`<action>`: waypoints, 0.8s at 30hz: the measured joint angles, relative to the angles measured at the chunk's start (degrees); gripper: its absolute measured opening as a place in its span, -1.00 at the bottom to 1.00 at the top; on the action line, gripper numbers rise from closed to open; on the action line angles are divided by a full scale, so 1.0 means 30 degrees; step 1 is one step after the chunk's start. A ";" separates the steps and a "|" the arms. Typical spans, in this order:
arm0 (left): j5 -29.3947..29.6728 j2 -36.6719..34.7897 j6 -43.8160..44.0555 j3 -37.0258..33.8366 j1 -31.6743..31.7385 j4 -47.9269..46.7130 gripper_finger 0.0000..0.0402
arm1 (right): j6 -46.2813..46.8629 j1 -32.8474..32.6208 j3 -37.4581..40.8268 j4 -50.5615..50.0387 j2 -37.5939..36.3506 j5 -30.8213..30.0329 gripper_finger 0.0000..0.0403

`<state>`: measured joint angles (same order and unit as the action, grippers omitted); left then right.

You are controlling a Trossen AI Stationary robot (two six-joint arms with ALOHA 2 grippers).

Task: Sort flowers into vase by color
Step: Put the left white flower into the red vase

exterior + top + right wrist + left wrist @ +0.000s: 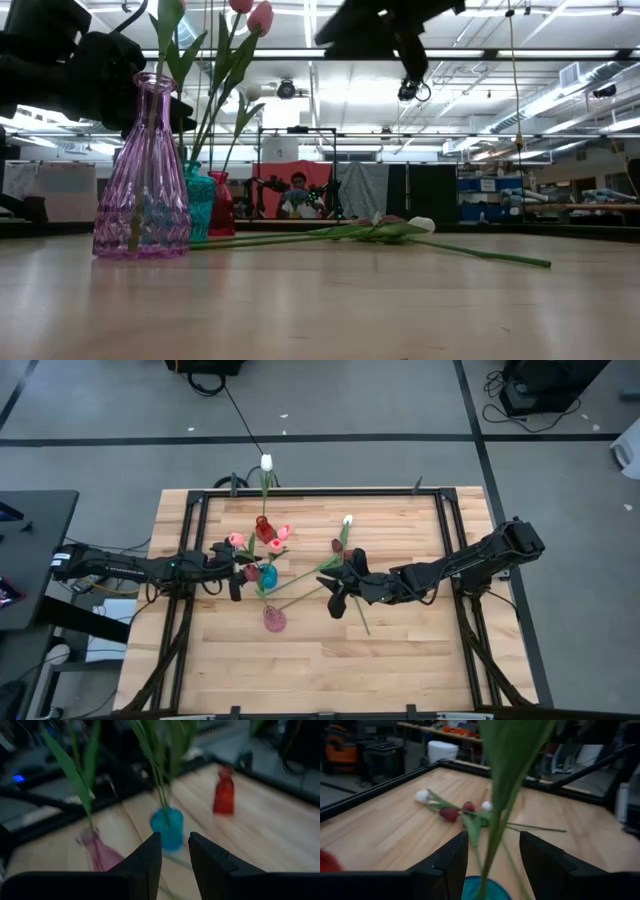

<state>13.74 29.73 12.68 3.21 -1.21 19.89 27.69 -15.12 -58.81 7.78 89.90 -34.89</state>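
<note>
Three small vases stand left of the table's middle: red (263,528), teal (268,573) and purple (274,620). All hold green-stemmed flowers; pink heads (283,532) show near the red one. Several more flowers (340,548), white and dark red, lie flat at the middle (449,813). My left gripper (493,836) is open just left of the teal vase (485,890). Its fingers stand on either side of a stem (495,820) rising from that vase, clear of it. My right gripper (338,582) hovers high over the lying flowers, open (174,836), nothing between its fingers.
A black frame (320,491) runs along the table's edges. Bare wood lies toward the near edge (330,670). A person (297,195) sits in the room far behind the table.
</note>
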 joint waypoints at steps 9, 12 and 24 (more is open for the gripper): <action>0.1473 -0.0057 -0.0298 0.2002 -0.0124 -0.4595 -0.08 | 0.4923 0.0670 0.0000 -0.5687 -0.0202 0.0145 -0.44; 0.1869 -0.0063 -0.0572 0.1920 -0.0575 -0.4768 -0.08 | 0.6215 0.1185 0.0000 -0.6940 -0.0186 0.1315 -0.44; 0.4918 -0.0081 -0.0051 0.0326 -0.3787 -0.3766 -0.08 | 0.7299 0.0858 0.0000 -0.7216 -0.0179 0.2154 -0.44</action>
<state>28.50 29.49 12.53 4.19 -12.57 8.59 49.58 -12.55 -58.81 -13.86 89.36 -28.42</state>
